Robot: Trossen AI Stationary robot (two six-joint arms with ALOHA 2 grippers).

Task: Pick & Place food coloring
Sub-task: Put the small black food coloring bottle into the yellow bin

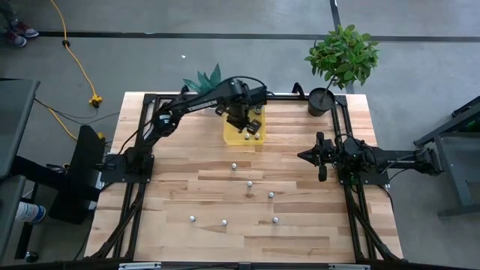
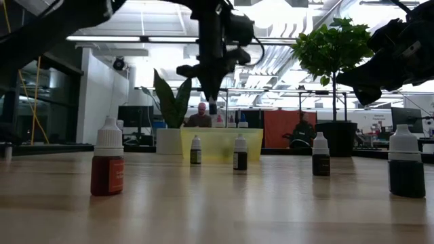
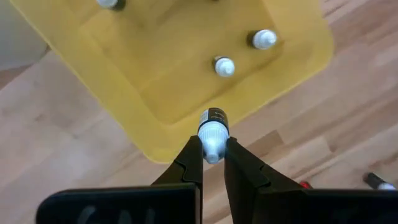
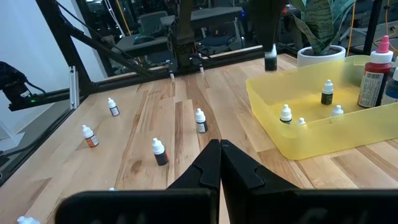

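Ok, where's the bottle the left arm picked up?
The bottle is pinched by its cap in the left gripper, hanging above the near edge of the yellow tray, at the table's far middle in the high view.

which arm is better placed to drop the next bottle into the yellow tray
Left. Its tool is shut on a food coloring bottle, hanging above the yellow tray. The right tool is shut and empty, parked at the table's right side, away from the tray.
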